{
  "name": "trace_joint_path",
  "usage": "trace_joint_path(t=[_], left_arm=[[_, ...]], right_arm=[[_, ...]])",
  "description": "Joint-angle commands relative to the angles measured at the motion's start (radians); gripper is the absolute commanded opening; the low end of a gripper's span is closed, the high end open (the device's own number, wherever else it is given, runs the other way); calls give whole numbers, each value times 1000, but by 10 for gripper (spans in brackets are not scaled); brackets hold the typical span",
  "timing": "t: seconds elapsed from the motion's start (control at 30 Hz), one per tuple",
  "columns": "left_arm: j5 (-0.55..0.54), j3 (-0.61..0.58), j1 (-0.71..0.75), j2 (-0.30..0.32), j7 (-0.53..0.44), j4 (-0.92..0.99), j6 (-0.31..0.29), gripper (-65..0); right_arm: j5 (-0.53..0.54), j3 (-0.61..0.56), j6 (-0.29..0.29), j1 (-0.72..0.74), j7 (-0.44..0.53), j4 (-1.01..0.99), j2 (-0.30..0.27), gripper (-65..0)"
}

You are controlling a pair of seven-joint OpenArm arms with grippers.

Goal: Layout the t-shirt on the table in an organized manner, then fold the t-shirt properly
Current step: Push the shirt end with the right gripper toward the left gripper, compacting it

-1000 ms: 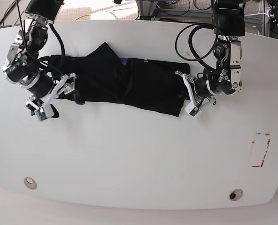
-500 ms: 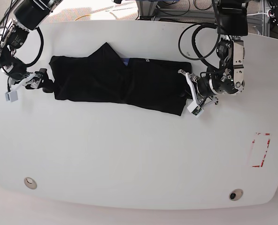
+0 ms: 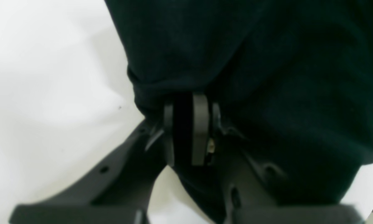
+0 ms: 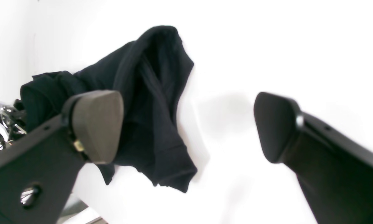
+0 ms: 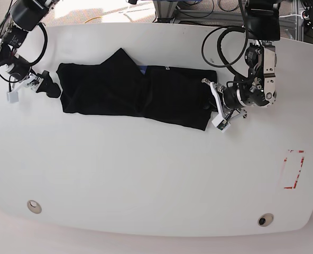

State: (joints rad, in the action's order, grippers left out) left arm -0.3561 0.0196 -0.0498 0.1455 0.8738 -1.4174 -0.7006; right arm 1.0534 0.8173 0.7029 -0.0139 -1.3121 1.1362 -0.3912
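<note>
The black t-shirt (image 5: pixel 130 95) lies on the white table (image 5: pixel 146 174) as a long, rumpled band, with small white lettering at its far edge. My left gripper (image 5: pixel 210 107) is at the band's right end, and in the left wrist view this gripper (image 3: pixel 184 124) is shut on a pinch of the t-shirt (image 3: pixel 267 62). My right gripper (image 5: pixel 29 90) is just off the band's left end, touching nothing. In the right wrist view this gripper (image 4: pixel 186 124) is wide open over the bare table (image 4: pixel 267 46), and the t-shirt (image 4: pixel 149 93) lies crumpled beyond its left finger.
A red tape rectangle (image 5: pixel 293 169) marks the table's right side. Two small round holes (image 5: pixel 34 206) (image 5: pixel 265 219) sit near the front edge. Cables and frame parts (image 5: pixel 199 8) lie beyond the far edge.
My right gripper let go of the shirt's left end, opened fully and drew back to the left. The left end now lies rumpled. The left gripper has stayed shut on the right end.
</note>
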Motion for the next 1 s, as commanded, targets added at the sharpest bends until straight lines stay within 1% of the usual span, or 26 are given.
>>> trace_joint_path(t=[0.0, 0.1, 0.2, 0.3, 0.47, 0.67, 0.73, 0.83, 0.87, 0.9, 0.93, 0.97], left_arm=[[22, 3, -8, 10, 20, -9, 2, -594], [22, 3, -8, 10, 20, -9, 2, -594], [22, 3, -8, 10, 20, -9, 2, -594], [22, 3, -8, 10, 20, -9, 2, -594], [22, 3, -8, 10, 20, -9, 2, -594], [22, 3, -8, 10, 20, -9, 2, -594], [22, 3, -8, 10, 20, -9, 2, -594], [22, 3, -8, 10, 20, -9, 2, -594], [22, 3, -8, 10, 20, -9, 2, -594], [22, 3, -8, 10, 20, -9, 2, -594], [22, 3, -8, 10, 20, -9, 2, -594], [22, 3, -8, 10, 20, -9, 2, -594]], right_arm=[[0, -36, -5, 5, -14, 12, 2, 0], [0, -66, -5, 5, -14, 57, 18, 0], [0, -92, -5, 5, -14, 104, 68, 0], [0, -114, -5, 5, -14, 144, 82, 0], [0, -154, -5, -5, -14, 175, 127, 0], [-2, -157, -5, -7, -14, 187, 160, 0], [-2, -157, -5, -7, -14, 187, 163, -49], [-2, -157, -5, -7, -14, 186, 163, -246], [-2, -157, -5, -5, -14, 186, 163, -355], [-2, -157, -5, -4, -14, 186, 163, -452], [-2, -157, -5, -4, -14, 186, 163, -533], [-2, -157, -5, -4, -14, 186, 163, -634]])
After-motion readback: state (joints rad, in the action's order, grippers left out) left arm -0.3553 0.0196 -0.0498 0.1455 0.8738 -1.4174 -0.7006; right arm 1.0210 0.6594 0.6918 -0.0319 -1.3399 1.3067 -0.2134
